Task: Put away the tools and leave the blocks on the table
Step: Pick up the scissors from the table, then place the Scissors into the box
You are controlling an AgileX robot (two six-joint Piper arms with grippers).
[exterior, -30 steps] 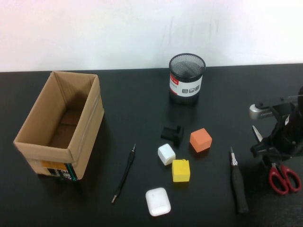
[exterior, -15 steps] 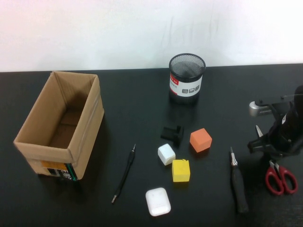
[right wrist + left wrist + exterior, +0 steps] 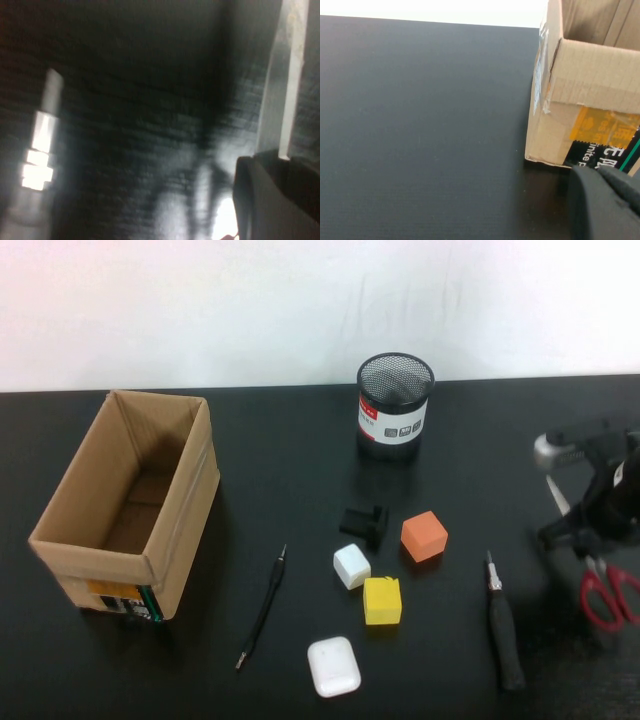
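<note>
Right claw squeezed tight on the red scissors at counter's right edge, scissors lifted since before, left claw closed beside the box

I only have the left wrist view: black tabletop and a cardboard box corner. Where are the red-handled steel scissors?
Observer: Near the table's right edge; the right gripper is shut on the red-handled steel scissors.
Operator: My left gripper sits shut beside the open cardboard box. Any tools inside?
Observer: None show in the high view. The thick black-handled screwdriver and thin black pen-like screwdriver lie on the black tabletop.
Operator: The blocks?
Observer: The orange foam cube, yellow cube and white cube sit mid-table.
</note>
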